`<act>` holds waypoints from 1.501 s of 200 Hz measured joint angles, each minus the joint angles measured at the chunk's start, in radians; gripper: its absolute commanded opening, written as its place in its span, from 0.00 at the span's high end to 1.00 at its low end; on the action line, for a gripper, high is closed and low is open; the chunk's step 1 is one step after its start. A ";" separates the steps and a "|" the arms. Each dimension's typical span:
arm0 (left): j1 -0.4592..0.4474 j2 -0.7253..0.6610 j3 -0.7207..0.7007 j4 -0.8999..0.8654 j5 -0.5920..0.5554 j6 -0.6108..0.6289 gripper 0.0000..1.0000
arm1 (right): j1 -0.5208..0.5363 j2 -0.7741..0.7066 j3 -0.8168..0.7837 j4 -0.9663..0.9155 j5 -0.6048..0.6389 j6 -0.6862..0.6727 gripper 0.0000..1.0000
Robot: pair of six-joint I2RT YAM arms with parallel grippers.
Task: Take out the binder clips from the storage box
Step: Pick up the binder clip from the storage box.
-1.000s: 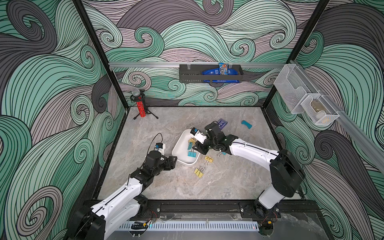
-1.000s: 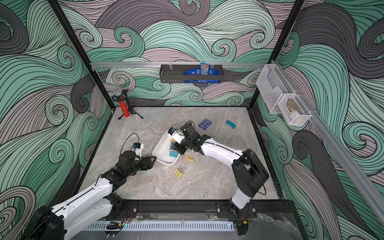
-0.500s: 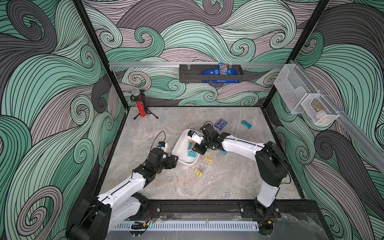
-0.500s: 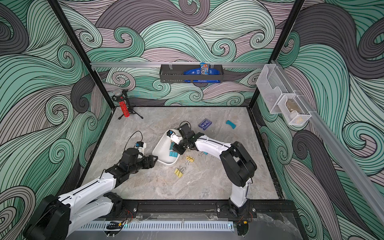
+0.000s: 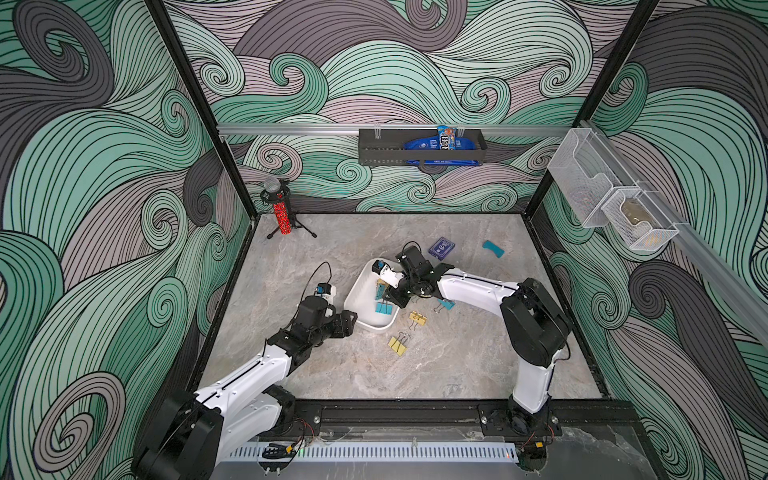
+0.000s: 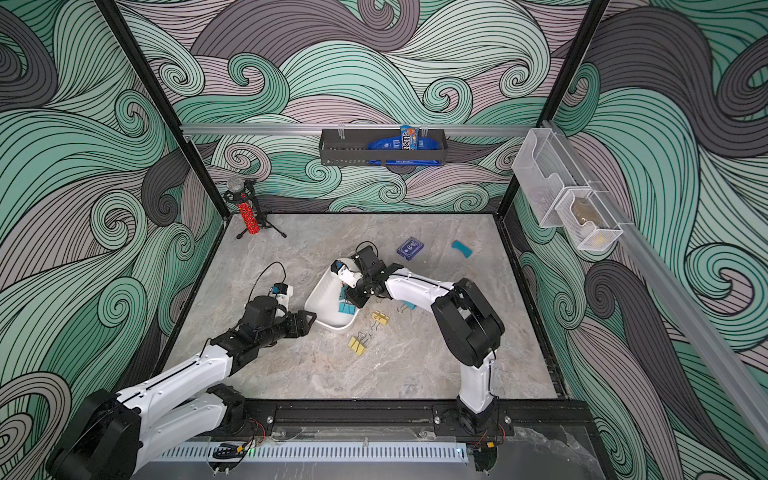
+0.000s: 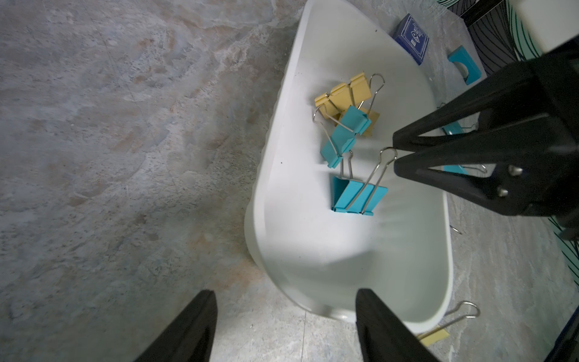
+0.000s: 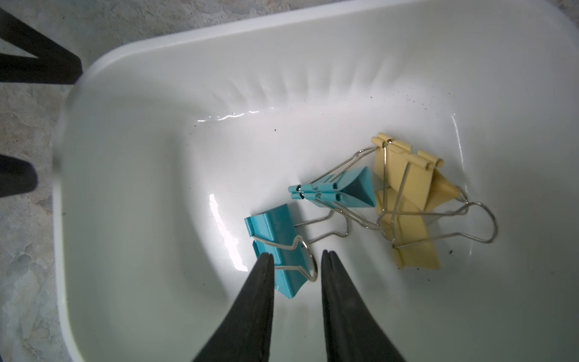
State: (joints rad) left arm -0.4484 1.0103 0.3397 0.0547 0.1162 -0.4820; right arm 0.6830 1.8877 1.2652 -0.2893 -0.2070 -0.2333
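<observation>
The right arm rises from its base at the front edge of the grey marbled table [image 5: 457,365], folds at the elbow and stretches its white forearm across to the shallow white plastic storage box [image 5: 365,305], with the wrist tipped down inside it. The right gripper [image 8: 296,255] has its jaws narrowly apart, straddling the raised silver wire handle of the nearest teal binder clip [image 8: 274,247], which lies on the box floor; a sliver of gap shows beside the wire.

Behind that clip, a second teal binder clip [image 8: 344,191] rests against two yellow binder clips [image 8: 407,225], their wire handles tangled together.

The left arm lies low, extended diagonally from the front-left base. The left gripper [image 5: 351,324] sits at the box's near corner with its jaws well apart and holding nothing; I cannot tell whether a tip touches the rim.

Outside the box, on the table, lie a loose yellow clip [image 5: 417,318] just beside its long side, a front yellow clip [image 5: 397,345] and a loose teal clip [image 5: 446,304] partly under the right forearm.
</observation>
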 measured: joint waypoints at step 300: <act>0.000 -0.040 -0.002 -0.002 0.001 -0.001 0.27 | -0.003 -0.195 -0.010 -0.002 -0.119 -0.017 1.00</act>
State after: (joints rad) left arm -0.4484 0.9703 0.3382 0.0525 0.1173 -0.4831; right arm 0.6804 1.6924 1.2556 -0.2913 -0.3256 -0.2504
